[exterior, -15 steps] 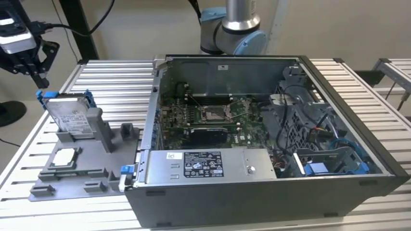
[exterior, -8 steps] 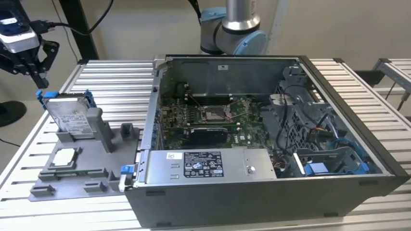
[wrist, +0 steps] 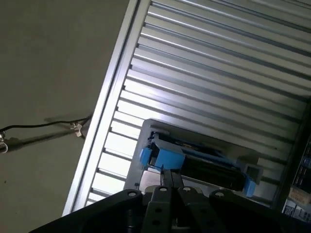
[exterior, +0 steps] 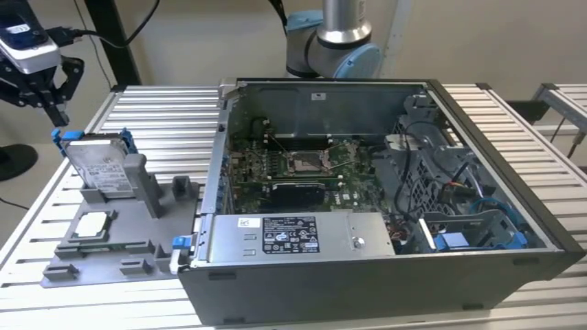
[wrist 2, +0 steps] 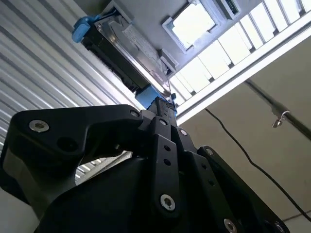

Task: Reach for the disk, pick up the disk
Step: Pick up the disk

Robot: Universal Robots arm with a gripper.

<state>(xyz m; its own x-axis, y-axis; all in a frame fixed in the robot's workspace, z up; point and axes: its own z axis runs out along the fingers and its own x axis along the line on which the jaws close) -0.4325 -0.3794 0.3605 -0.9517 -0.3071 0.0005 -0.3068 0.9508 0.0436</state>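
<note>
The arm point(exterior: 341, 19) has a silver tube section and grey joint housings with light blue end caps point(exterior: 365, 60). The gripper point(exterior: 53, 108), at the exterior view's left, is matte black. In both wrist views its rounded link bars point(wrist 2: 73, 141) carry silver screw heads point(wrist: 160, 190). A silver-white camera module point(exterior: 27, 42) with black cables point(exterior: 92, 36) is mounted above it

Robot lab — slatted metal bench point(exterior: 165, 110), opened computer case point(exterior: 367, 285).

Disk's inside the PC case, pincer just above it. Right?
Not inside the case: the exterior view shows the disk in the grey holder beside it, on the exterior view's left. The pincer is just above it.
</note>
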